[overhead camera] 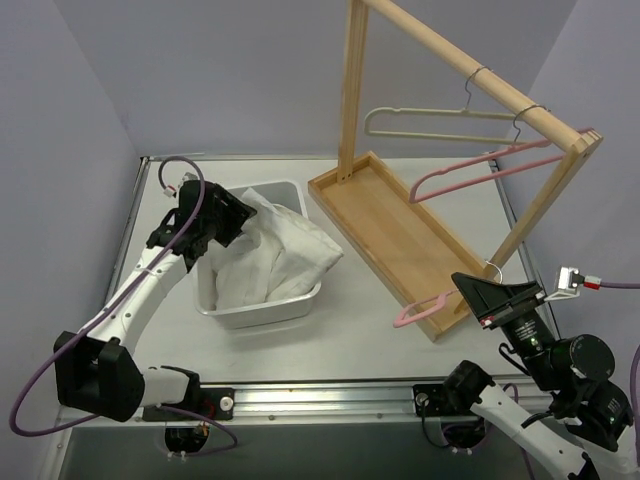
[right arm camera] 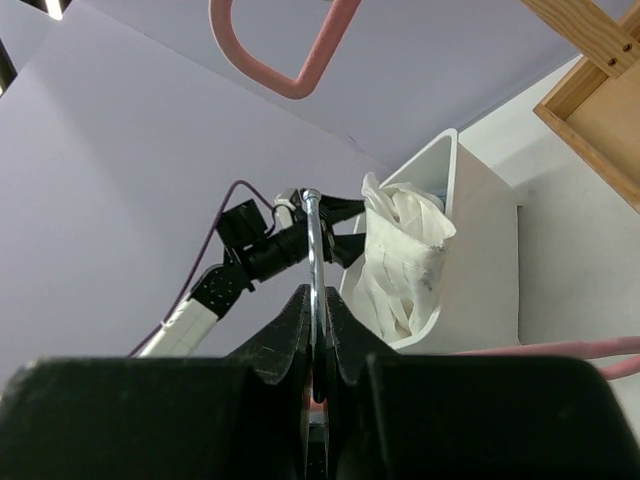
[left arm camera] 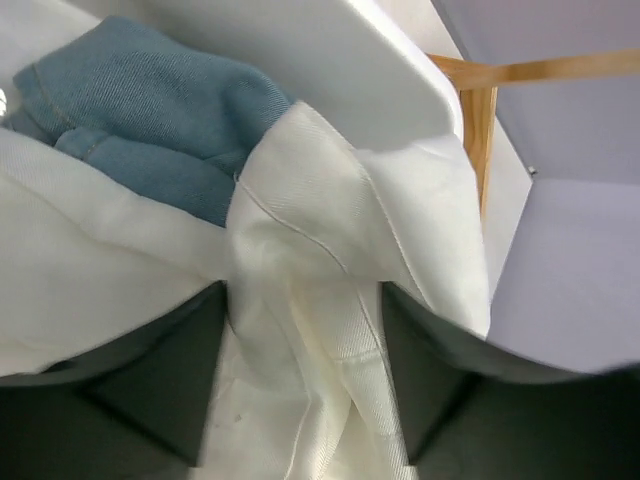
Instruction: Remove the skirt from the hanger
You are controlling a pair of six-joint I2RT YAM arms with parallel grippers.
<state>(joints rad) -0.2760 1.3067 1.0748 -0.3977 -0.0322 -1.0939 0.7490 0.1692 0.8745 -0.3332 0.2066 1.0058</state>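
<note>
The white skirt [overhead camera: 270, 255] lies bunched in the white bin [overhead camera: 262, 312], off the hanger. My left gripper [overhead camera: 235, 222] hovers over the bin's far left side. In the left wrist view its dark fingers [left arm camera: 180, 380] stand apart, and a loose fold of skirt [left arm camera: 310, 250] lies between them, so the left gripper [left arm camera: 305, 370] is open. My right gripper [overhead camera: 470, 290] holds the bare pink hanger [overhead camera: 425, 307] near the wooden tray's front corner. It is shut on the hanger's metal hook [right arm camera: 313, 250], the right gripper [right arm camera: 317, 310] pointing toward the bin [right arm camera: 480, 240].
A wooden rack with a tray base [overhead camera: 400, 230] stands at the back right. A cream hanger [overhead camera: 440, 125] and another pink hanger [overhead camera: 480, 170] hang from its rail. A blue denim garment [left arm camera: 150, 110] lies in the bin under the skirt.
</note>
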